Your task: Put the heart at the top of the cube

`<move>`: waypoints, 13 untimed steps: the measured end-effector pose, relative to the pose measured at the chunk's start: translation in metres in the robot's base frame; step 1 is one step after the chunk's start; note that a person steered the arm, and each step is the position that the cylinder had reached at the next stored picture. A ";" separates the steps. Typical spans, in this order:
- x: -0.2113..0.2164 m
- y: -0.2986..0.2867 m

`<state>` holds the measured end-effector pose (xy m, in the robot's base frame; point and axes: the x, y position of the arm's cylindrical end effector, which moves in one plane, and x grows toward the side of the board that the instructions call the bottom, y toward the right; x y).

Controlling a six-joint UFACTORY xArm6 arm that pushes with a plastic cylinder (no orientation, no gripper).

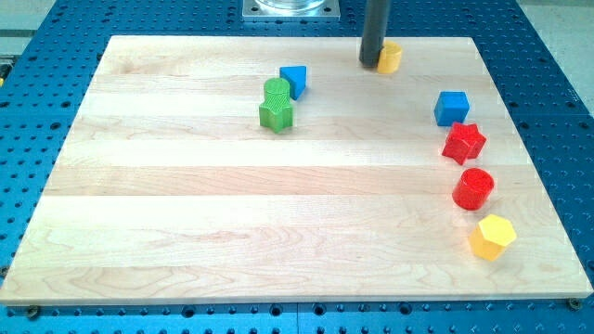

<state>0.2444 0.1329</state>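
My tip (372,63) rests on the board near the view's top edge. It touches the left side of a small yellow block (392,57), whose shape looks like a heart but is partly hidden by the rod. The blue cube (452,108) sits lower and to the right of the yellow block, about a block's width of bare wood away from it.
A red star (464,142), a red cylinder (473,188) and a yellow hexagon (492,236) run down the right side below the cube. A blue wedge-shaped block (294,81) and two touching green blocks (276,102) sit left of my tip. The wooden board (232,204) lies on a blue perforated table.
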 end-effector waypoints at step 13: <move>0.080 0.170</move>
